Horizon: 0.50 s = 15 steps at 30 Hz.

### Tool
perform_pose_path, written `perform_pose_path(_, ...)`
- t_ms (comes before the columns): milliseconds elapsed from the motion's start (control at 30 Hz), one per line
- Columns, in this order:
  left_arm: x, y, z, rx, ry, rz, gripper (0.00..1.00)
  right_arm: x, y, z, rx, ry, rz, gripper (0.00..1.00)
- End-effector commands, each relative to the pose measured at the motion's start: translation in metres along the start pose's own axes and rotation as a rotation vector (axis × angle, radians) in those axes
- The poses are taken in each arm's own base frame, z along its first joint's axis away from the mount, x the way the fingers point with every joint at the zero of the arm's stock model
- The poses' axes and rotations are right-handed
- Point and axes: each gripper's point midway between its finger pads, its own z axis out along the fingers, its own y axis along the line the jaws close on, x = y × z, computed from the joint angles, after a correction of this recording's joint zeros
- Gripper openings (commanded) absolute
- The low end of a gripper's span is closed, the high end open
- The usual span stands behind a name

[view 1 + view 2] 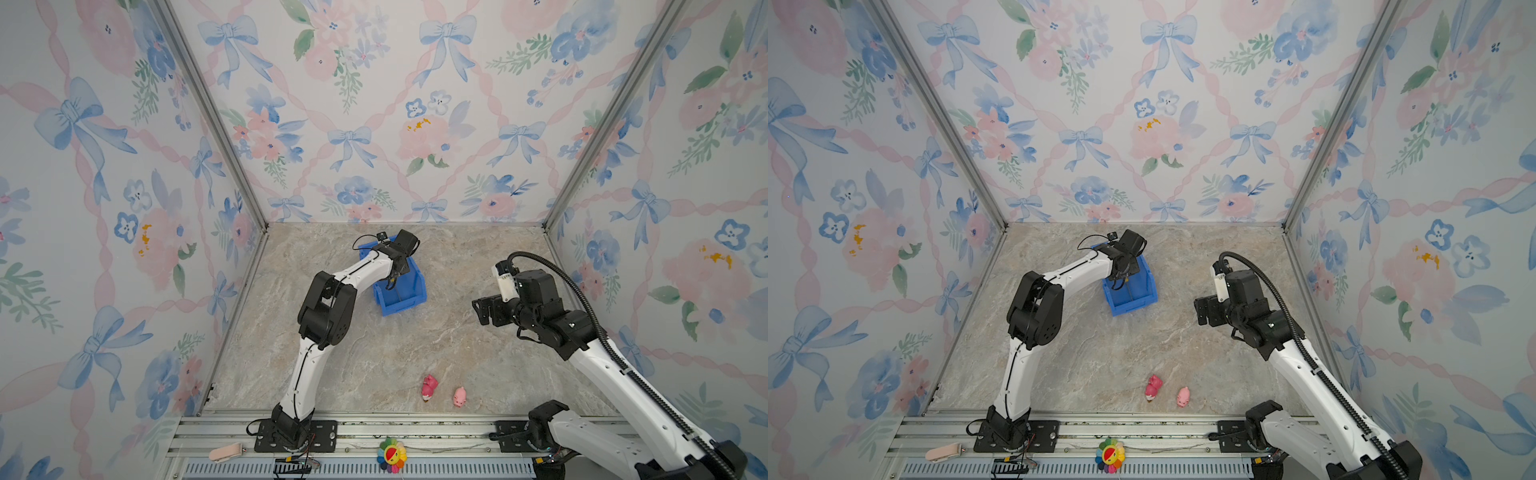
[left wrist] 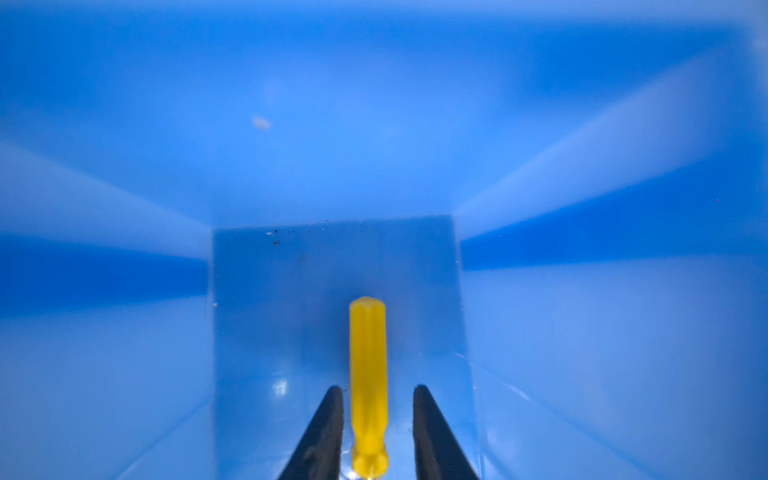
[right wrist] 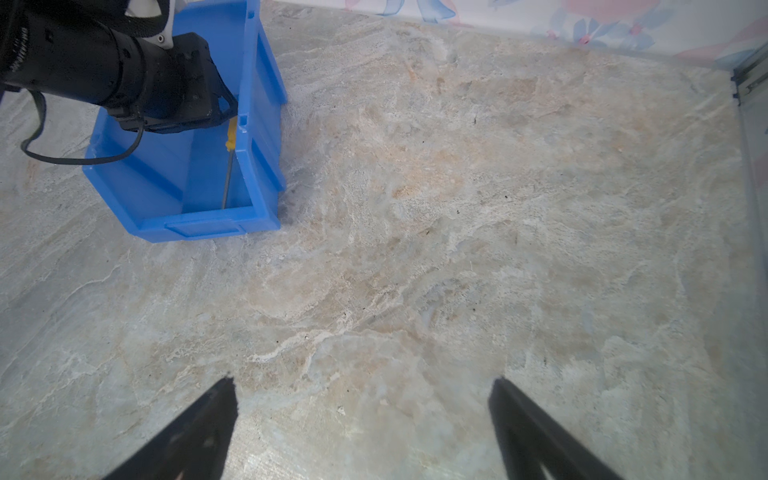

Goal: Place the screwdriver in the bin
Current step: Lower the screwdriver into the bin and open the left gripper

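Inside bin (image 2: pixel 582 332) — screwdriver (image 2: pixel 368 374) btwn parted left pincer (image 2: pixel 378 392).

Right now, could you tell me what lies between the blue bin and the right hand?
Only bare marble tabletop: the right wrist view shows nothing between the bin and the right hand. The two pink toys sit nearer the front rail.
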Motion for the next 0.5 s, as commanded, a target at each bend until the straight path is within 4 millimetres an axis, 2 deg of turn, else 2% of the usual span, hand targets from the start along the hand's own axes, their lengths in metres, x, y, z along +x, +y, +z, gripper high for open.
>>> perform_pose_path(0,-0.014,-0.006,-0.012,0.014,-0.034,-0.012,0.35,-0.014,-0.005,-0.014,0.023,-0.044,-0.009,0.97)
perform_pose_path(233,-0.033,-0.008,-0.047,0.058,-0.08,-0.014,0.4,-0.016,-0.01,-0.023,0.038,-0.069,0.003,0.97)
perform_pose_path(467,-0.044,-0.005,-0.11,0.121,-0.142,0.037,0.5,-0.006,-0.02,-0.026,0.087,-0.078,0.012,0.97)
